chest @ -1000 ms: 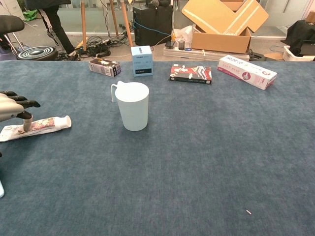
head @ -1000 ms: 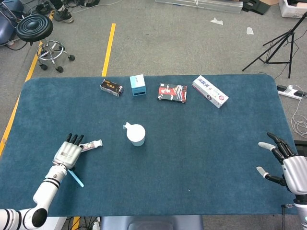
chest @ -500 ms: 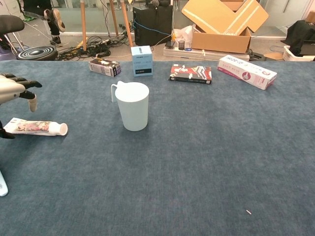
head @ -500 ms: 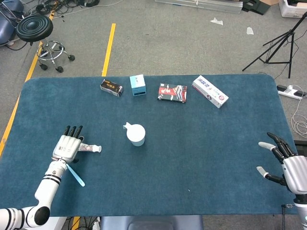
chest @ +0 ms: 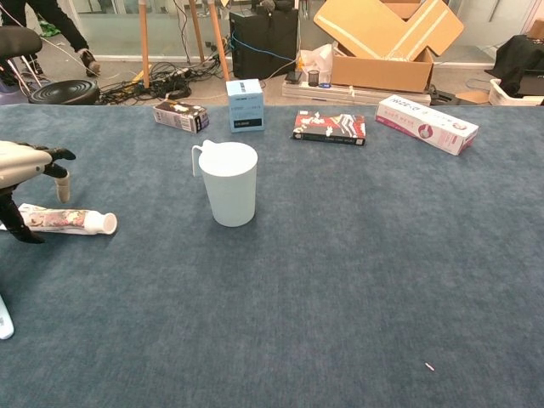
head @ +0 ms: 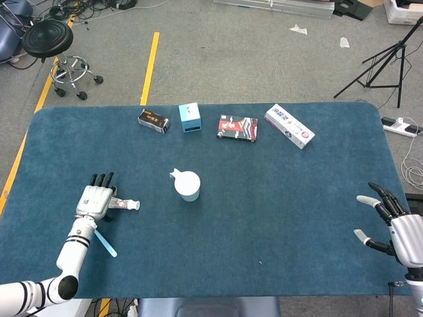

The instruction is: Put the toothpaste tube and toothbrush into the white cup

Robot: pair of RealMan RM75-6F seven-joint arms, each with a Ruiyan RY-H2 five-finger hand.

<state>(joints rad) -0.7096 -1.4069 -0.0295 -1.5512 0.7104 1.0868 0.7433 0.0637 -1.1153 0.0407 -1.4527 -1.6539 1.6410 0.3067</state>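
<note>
While left hand [head: 94,200] hovers unclenched, soft flat toothpaste tube [chest: 70,221], tapered white cup [chest: 229,183], napped blue table [head: 277,198].

The surface [chest: 340,280] is covered in matt blue cloth with a short, felt-like nap. Under the left robot hand [head: 94,200], whose shell looks like smooth silvery plastic or metal with dark fingers, lies a glossy toothpaste tube [chest: 72,221]. Just beside its wrist is a smooth light-blue plastic toothbrush [head: 106,243]. Further right stands a matt white plastic cup [chest: 231,183].
</note>
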